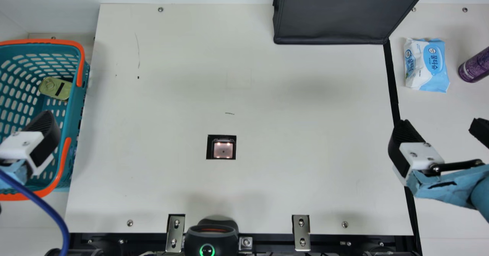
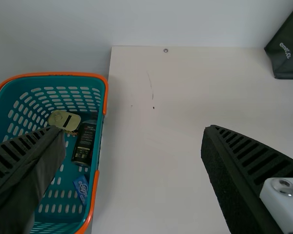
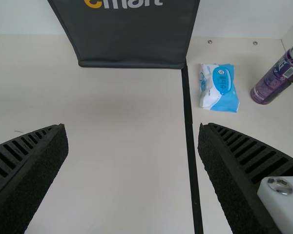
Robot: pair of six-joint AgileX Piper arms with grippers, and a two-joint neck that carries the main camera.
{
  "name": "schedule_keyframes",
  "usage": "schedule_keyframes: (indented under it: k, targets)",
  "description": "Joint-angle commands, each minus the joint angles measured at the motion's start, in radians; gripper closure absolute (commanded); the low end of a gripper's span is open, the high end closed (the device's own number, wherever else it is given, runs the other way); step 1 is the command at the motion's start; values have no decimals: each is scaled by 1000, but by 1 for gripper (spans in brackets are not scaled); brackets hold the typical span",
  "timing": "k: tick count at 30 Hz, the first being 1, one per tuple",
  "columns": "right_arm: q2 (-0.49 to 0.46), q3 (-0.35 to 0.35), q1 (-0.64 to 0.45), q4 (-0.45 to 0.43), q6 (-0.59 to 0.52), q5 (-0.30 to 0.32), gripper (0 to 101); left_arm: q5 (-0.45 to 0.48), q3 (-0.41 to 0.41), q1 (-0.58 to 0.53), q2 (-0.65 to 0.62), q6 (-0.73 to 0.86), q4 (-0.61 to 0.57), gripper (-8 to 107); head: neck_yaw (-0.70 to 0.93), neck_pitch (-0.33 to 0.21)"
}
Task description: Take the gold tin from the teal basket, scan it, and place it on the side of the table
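In the main view, the left gripper (image 1: 49, 121) is at the lower left edge, one black ribbed finger overlapping the picture of the teal basket (image 1: 78, 99). The right gripper (image 1: 443, 128) is at the right edge, its two fingers wide apart, with table between them. The gold tin (image 1: 55, 88) lies inside the basket, left of the frame and above the left gripper's finger. It is flat, with rounded corners, a round mark towards one end and a short black bar towards the other. The scanner window (image 1: 223, 149), lit pinkish, is set in the table (image 1: 290, 114) just below the middle of the frame. A dark bag (image 1: 328, 26) stands at the upper right, with a pack of wipes (image 1: 426, 65) and a purple can (image 1: 475, 67) farther right.

In the left wrist view, the fingers stand wide apart, table top showing between them. The tin is in the basket at the left of the frame, its marked face in sight, near a black can (image 2: 84, 141); a blue packet (image 2: 81, 189) lies lower down.

In the right wrist view, the fingers are well apart, again with table top between them. Bag, wipes and purple can are in the upper part.
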Motion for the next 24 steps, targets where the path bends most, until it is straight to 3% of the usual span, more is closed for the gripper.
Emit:
schedule_keyframes:
  k: [1, 15, 24]
  targets:
    - [0, 0, 0, 0, 0, 0, 6, 0, 0, 0, 0, 0, 0, 9, 25, -29]
    - [0, 0, 0, 0, 0, 1, 6, 0, 0, 0, 0, 0, 0, 9, 351, -29]
    - [0, 0, 0, 0, 0, 1, 6, 0, 0, 0, 0, 0, 0, 9, 351, -29]
